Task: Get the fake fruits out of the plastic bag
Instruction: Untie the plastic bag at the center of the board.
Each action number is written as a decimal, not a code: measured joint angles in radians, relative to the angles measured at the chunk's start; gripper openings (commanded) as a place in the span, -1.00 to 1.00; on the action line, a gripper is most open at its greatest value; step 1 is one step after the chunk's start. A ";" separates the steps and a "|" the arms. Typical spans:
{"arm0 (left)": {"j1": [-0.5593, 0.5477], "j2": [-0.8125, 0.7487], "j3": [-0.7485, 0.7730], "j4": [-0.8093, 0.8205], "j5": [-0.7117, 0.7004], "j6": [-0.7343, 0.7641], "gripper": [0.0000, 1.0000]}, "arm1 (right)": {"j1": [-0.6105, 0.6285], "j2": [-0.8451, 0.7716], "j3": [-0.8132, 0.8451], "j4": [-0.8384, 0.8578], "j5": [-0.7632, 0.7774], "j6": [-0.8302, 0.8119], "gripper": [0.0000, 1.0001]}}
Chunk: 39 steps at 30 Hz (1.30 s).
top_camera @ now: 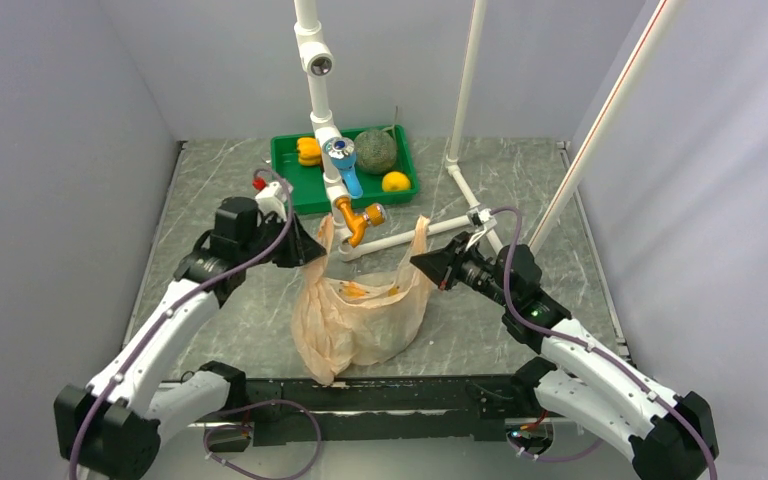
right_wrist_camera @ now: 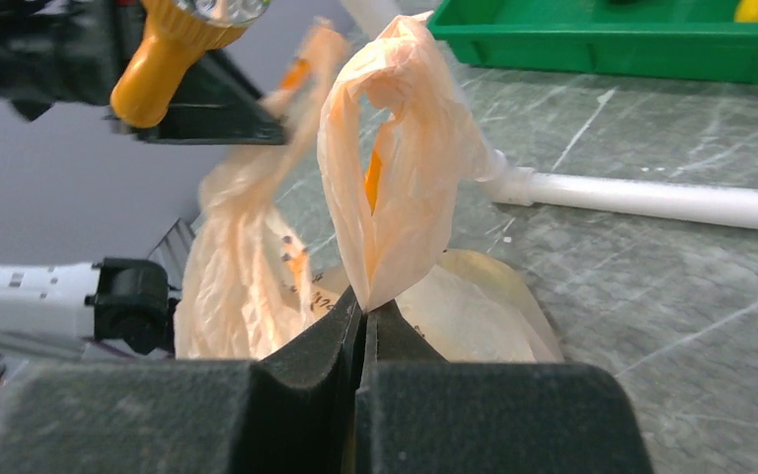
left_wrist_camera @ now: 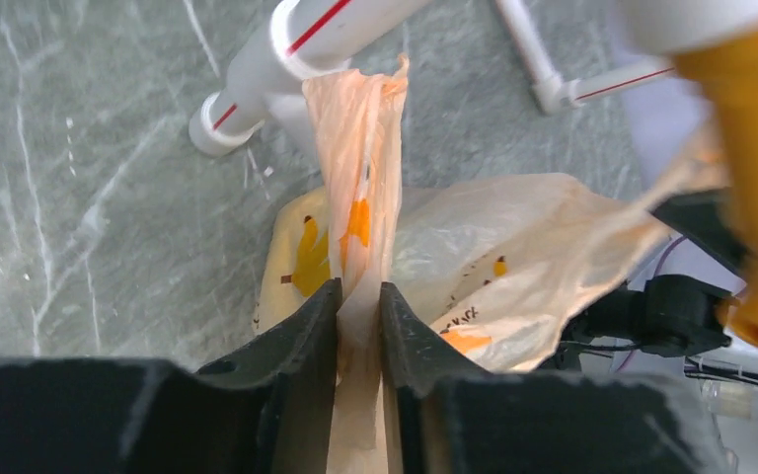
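Count: one plastic bag (top_camera: pixel 360 320), slumped on the table between and below the two grippers. It has two handle loops, one drawn up to each gripper.

The left gripper (left_wrist_camera: pixel 360 291) has its fingers closed on one loop, whose strip rises past the fingertips. The right gripper (right_wrist_camera: pixel 365 308) pinches the base of the other loop, jaws tight together.

Fake fruits cannot be made out through the film; only orange prints show.

Beyond both grippers, one green tray (top_camera: pixel 290 190) holds three items: one yellow-orange pepper (top_camera: pixel 308 151), one netted melon (top_camera: pixel 376 151) and one yellow round piece (top_camera: pixel 396 181).

Surface: grey marbled table (top_camera: pixel 210 180). Room: plain grey walls on three sides, with a white pipe frame (top_camera: pixel 465 80) standing behind the bag.
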 measured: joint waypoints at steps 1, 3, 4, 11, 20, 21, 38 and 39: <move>0.008 -0.031 0.000 0.002 0.011 0.001 -0.70 | 0.000 -0.003 0.000 -0.004 0.022 0.008 -1.00; 0.024 -0.095 0.005 0.005 0.025 -0.005 -0.86 | 0.000 -0.010 0.000 -0.005 0.058 0.026 -1.00; 0.032 -0.122 0.010 0.006 0.031 -0.004 -0.96 | -0.001 -0.013 0.000 -0.004 0.071 0.035 -1.00; 0.067 -0.259 0.075 0.026 0.010 0.032 -1.00 | -0.015 0.012 0.011 0.018 0.130 0.097 -1.00; 0.104 -0.250 0.185 0.076 0.010 0.063 -1.00 | -0.056 0.097 0.115 0.051 0.163 0.123 -1.00; 0.104 -0.253 0.180 0.083 0.016 0.063 -1.00 | -0.056 0.097 0.117 0.056 0.161 0.122 -1.00; 0.104 -0.523 0.016 -0.303 0.017 -0.048 0.98 | 0.012 0.045 -0.019 0.107 -0.116 0.103 -1.00; 0.104 -0.517 0.050 -0.344 0.019 -0.056 0.99 | 0.015 0.047 -0.019 0.107 -0.119 0.098 -1.00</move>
